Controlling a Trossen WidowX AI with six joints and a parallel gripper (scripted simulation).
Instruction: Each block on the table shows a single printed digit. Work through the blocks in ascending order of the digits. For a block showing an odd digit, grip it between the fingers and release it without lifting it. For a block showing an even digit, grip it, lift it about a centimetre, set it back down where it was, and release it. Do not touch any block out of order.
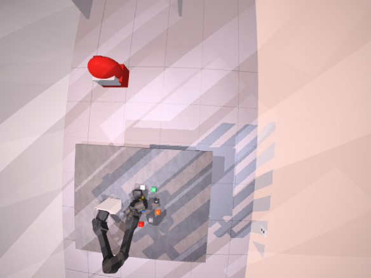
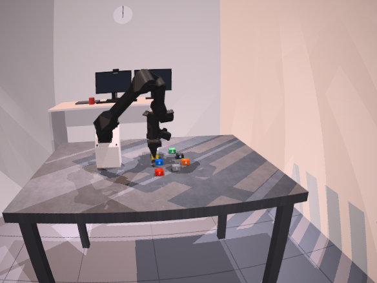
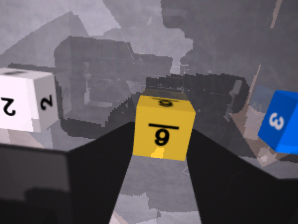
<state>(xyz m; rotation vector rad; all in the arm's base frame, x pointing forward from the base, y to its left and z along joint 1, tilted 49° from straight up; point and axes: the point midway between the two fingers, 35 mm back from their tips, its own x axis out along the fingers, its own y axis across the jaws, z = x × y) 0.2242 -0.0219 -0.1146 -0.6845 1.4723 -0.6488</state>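
My gripper [image 2: 153, 157] [image 3: 161, 131] points down, its fingers against both sides of the yellow block [image 1: 142, 197] [image 3: 159, 117]. That block sits on the table; its digit reads as an underlined 9, upside down in the wrist view. The white block [image 1: 143, 187] [image 3: 31, 92] shows 2, the blue block [image 2: 159, 162] [image 3: 286, 111] shows 3, and the red block [image 1: 141, 224] [image 2: 159, 172] shows 7. The green block [image 1: 154, 189] [image 2: 172, 150], black block [image 1: 156, 200] [image 2: 179, 156], orange block [image 1: 157, 212] [image 2: 185, 161] and grey block [image 1: 150, 219] [image 2: 175, 167] have digits too small to read surely.
The white block stands to one side of the gripper and the blue block to the other in the wrist view. The arm's white base [image 1: 110, 205] [image 2: 108, 157] stands on the table [image 1: 184, 235] [image 2: 97, 194]. A desk with monitors is behind.
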